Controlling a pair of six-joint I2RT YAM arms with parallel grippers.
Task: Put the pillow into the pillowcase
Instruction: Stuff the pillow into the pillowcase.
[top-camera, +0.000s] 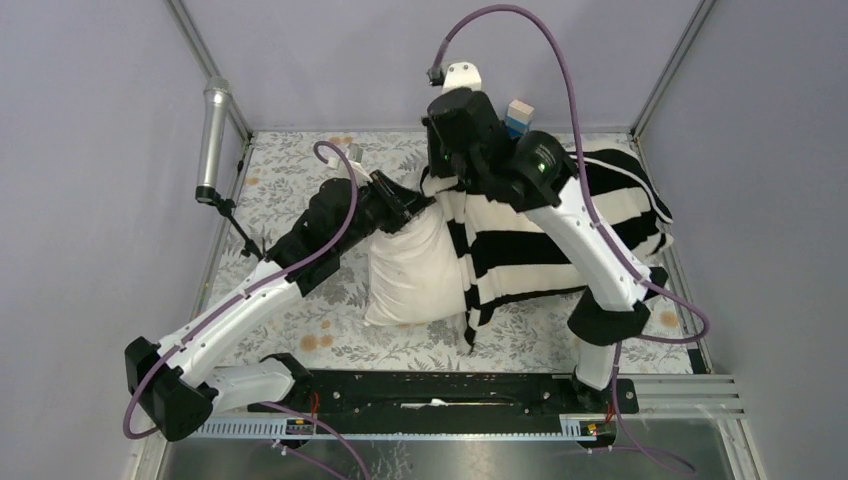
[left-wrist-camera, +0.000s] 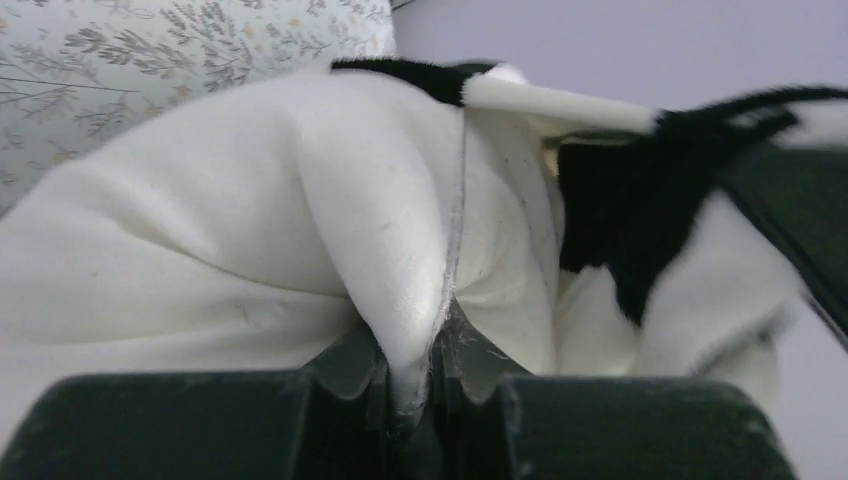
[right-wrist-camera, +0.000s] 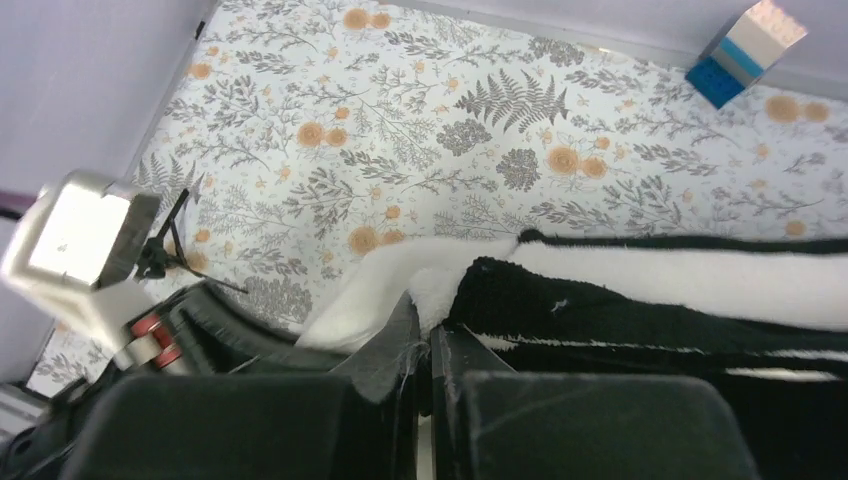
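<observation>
Worryingly, the right gripper (right-wrist-camera: 428, 338), closed tight, nips only the pillowcase (right-wrist-camera: 620, 310) hem at its fingertips; the left gripper (left-wrist-camera: 420, 355), pinching the pillow (left-wrist-camera: 180, 230) seam, could tug it free.

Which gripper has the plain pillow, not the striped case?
The left gripper: cream pillow pinched in its jaws. The right gripper grips the striped pillowcase.

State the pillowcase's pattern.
Wide black and white stripes; the pillowcase shows best in the top external view.
</observation>
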